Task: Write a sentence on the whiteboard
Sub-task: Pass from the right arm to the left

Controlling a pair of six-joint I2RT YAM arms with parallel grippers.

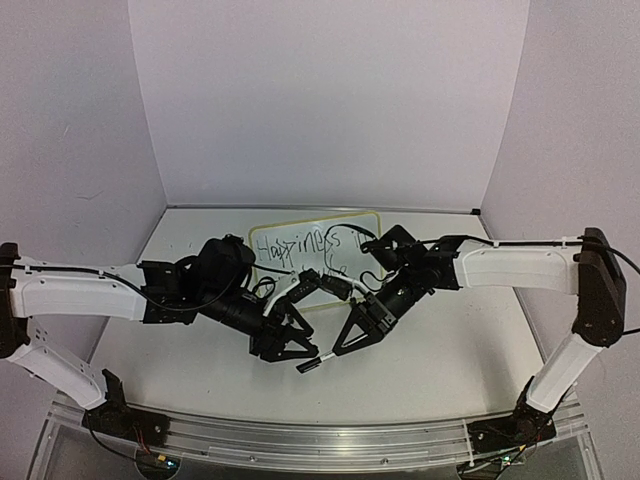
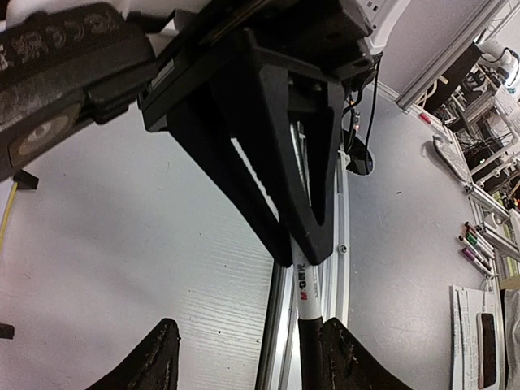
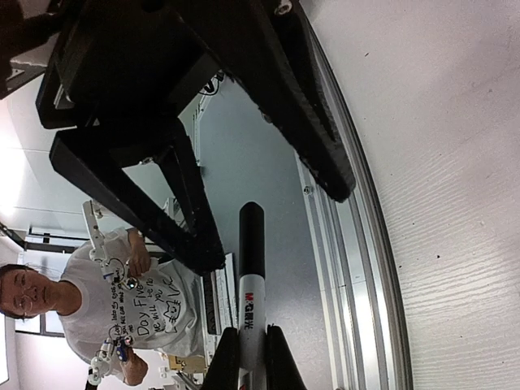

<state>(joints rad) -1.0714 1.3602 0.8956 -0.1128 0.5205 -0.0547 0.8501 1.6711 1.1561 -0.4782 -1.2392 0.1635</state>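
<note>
Left pincer: my left pincer (image 2: 248, 357) stands open, with a finger on either side of the marker (image 2: 306, 302) but not clamped on it; the black end of the marker lies right against one finger (image 2: 340, 357).
Right pincer: my right pincer (image 3: 251, 361) is closed tight on the marker's white barrel, with its black end sticking out past the fingertips.
Where my pincers meet: low over the counter (image 1: 430, 350), near its front middle, tip to tip.
Whiteboard: the whiteboard (image 1: 365, 225) lies flat on the counter behind both pincers, and my arms cover its near edge.
Sentence: the sentence (image 1: 290, 246) is on the board in black; I can read "Happiness" in the top line, but my arms mostly hide the lower line.
</note>
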